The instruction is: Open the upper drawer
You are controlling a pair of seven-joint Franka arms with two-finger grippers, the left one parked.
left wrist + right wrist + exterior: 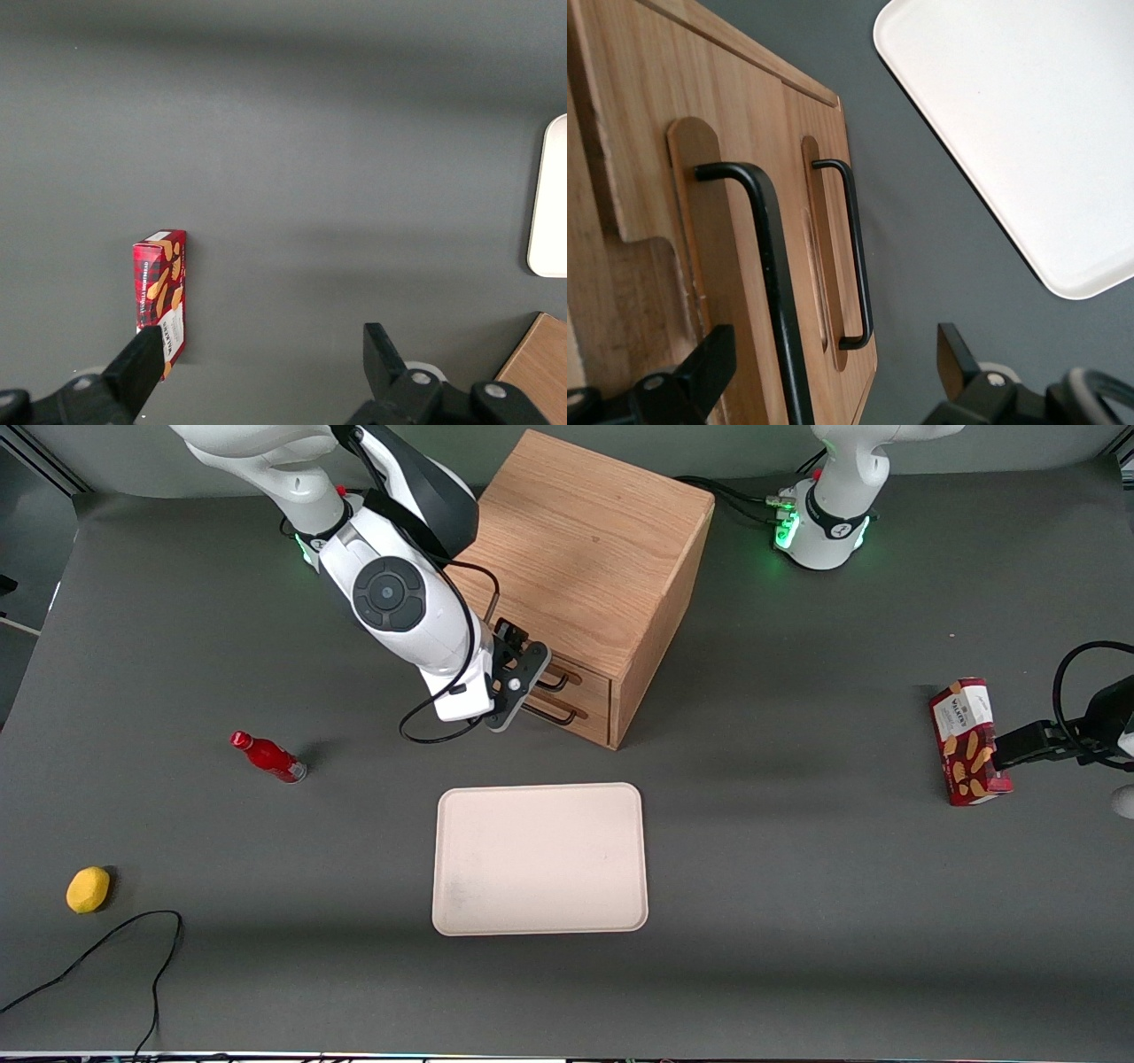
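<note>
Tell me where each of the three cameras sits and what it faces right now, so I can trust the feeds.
Front view: high over the table, looking down at the cabinet, tray and both arms; the gripper is at the drawer fronts.
Right wrist view: on the working arm, facing the upper drawer handle between its open fingers.
Left wrist view: on the parked arm, facing the table and the snack box.
Shared: the tray shows in all three views.

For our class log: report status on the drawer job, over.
Gripper open at the cabinet front, upper drawer handle between its fingers, not yet clamped. Upper drawer shut. Tray nearer the camera, apart from the drawers.
</note>
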